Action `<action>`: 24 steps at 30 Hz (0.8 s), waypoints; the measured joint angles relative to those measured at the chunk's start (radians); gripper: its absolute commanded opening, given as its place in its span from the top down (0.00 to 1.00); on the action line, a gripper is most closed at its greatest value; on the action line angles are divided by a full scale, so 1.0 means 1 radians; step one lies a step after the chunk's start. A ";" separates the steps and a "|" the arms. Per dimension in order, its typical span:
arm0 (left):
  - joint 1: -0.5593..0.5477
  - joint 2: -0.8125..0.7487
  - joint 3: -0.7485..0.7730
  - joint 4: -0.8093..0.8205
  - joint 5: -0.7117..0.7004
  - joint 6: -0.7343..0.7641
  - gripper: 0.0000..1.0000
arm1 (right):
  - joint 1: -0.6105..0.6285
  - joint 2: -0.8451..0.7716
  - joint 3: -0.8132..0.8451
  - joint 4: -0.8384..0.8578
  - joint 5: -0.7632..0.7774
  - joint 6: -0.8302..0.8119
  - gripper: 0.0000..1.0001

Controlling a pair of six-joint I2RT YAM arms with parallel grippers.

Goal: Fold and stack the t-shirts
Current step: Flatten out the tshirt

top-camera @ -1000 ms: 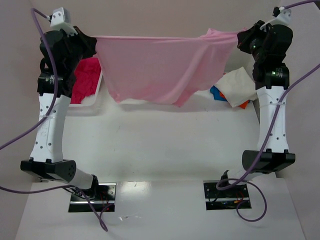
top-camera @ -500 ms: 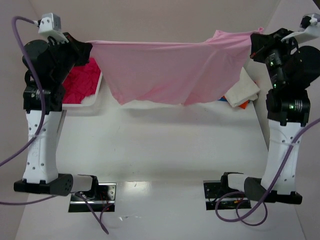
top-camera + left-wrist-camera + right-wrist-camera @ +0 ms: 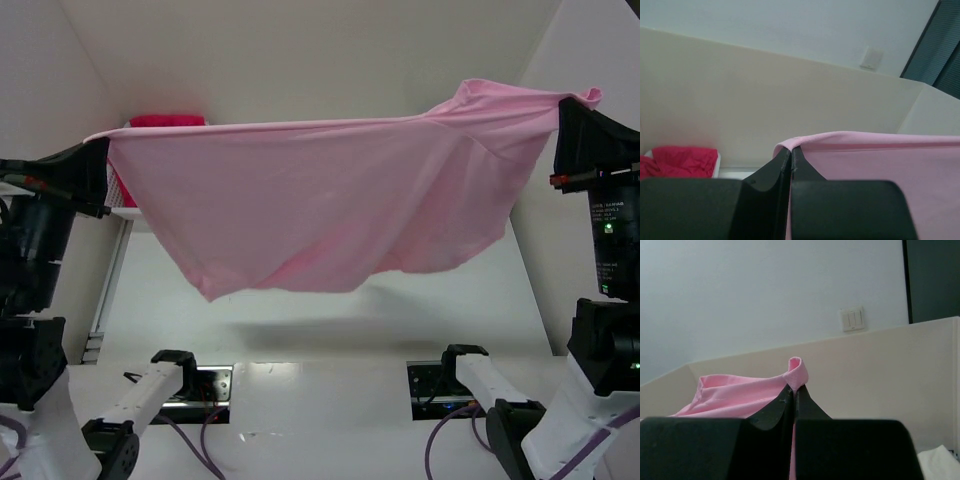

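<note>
Now hoisted well above where it hung a second ago, and pulled wider: light pink t-shirt (image 3: 330,210) stretched taut along its top edge, clear of the table (image 3: 330,330), with only a shadow beneath. Pinched at one upper corner by the left gripper (image 3: 92,165), jaws together on a fold of cloth. Pinched at the other by the right gripper (image 3: 572,112), likewise closed on a bunched corner. Hangs uneven below: hem sagging to a point on the left, shorter and rippled on the right. Judged ready for spreading flat, the first step before any fold. Plenty of bare table underneath and toward the arm bases for laying down. Less room at the far left, where a magenta-red t-shirt (image 3: 165,121) sits in a white basket (image 3: 718,161) just behind the raised edge. Side walls (image 3: 40,90) close beside both grippers, so little room for stretching wider.
</note>
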 measured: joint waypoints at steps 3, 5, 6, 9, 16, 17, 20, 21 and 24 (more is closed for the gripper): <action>0.000 0.043 -0.083 0.037 -0.003 -0.024 1.00 | 0.000 0.010 -0.077 0.028 0.000 0.000 1.00; 0.000 0.110 -0.289 0.107 0.015 -0.067 1.00 | 0.000 0.050 -0.189 0.056 0.002 0.000 1.00; 0.000 0.126 -0.320 0.100 0.017 -0.073 1.00 | 0.000 0.076 -0.240 0.058 0.002 0.000 1.00; 0.000 0.217 -0.453 0.107 0.037 -0.102 1.00 | 0.000 0.163 -0.371 0.072 0.006 0.000 1.00; 0.000 0.340 -0.741 0.103 0.074 -0.133 1.00 | 0.000 0.375 -0.696 0.096 0.019 0.000 1.00; 0.000 0.350 -0.754 0.111 0.080 -0.133 1.00 | 0.000 0.403 -0.727 0.112 0.019 0.000 1.00; 0.000 0.393 -0.767 0.144 0.092 -0.133 1.00 | 0.006 0.456 -0.747 0.157 0.021 0.000 1.00; 0.000 0.433 -0.767 0.170 0.097 -0.132 1.00 | 0.013 0.483 -0.747 0.182 0.023 0.000 1.00; 0.001 0.522 -0.767 0.206 0.098 -0.130 1.00 | 0.037 0.577 -0.746 0.257 0.033 0.003 1.00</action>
